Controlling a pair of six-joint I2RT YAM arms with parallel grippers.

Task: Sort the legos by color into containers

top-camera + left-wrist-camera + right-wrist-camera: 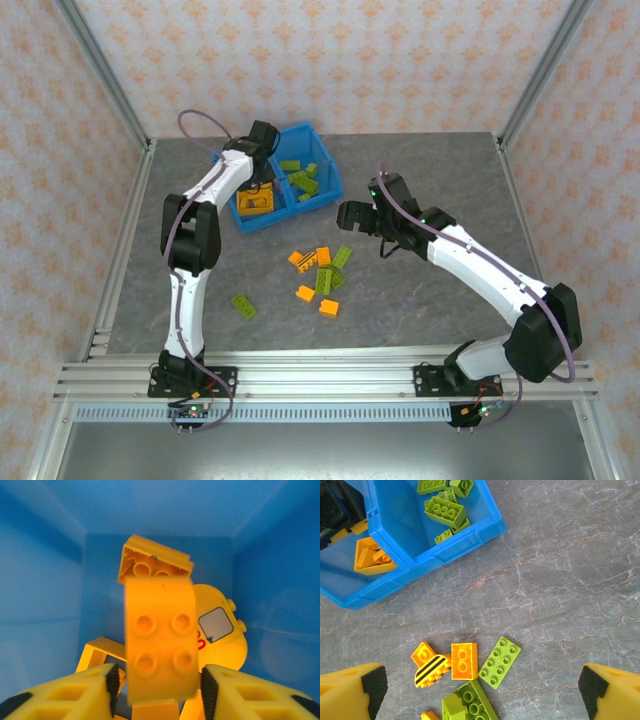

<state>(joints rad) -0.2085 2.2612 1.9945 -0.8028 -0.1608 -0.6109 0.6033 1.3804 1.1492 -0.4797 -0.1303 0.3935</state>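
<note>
Grey marbled bench (430, 300) is carrying the whole work area, with patterned wall panels and aluminium framing standing around it. We are seeing the blue bin (290, 213) toward the far left of centre, split by a centre wall. Orange bricks (370, 560) are lying in its left compartment and green bricks (445, 510) in its right compartment.

We are finding the left end effector (159, 692) reaching down inside the left compartment, where blue walls are closing it in on both sides and ahead. Its fingers (75, 695) are standing part open around an orange four-stud brick (160, 640), which is showing blurred, with a narrow gap on each side. Beneath that brick are lying an overturned orange brick (152, 562), a rounded orange piece (225, 650) with a grey panel, and part of an orange frame piece (97, 652). In the top view the left arm (215, 185) is covering part of this compartment.

We are finding the right end effector (484, 685) hanging wide open above the bench, near the bin's right side. Below it a loose cluster (320, 270) of orange and green bricks is lying on the bench, apart from the bin. One lone green brick (243, 306) is lying nearer the left arm.
</note>
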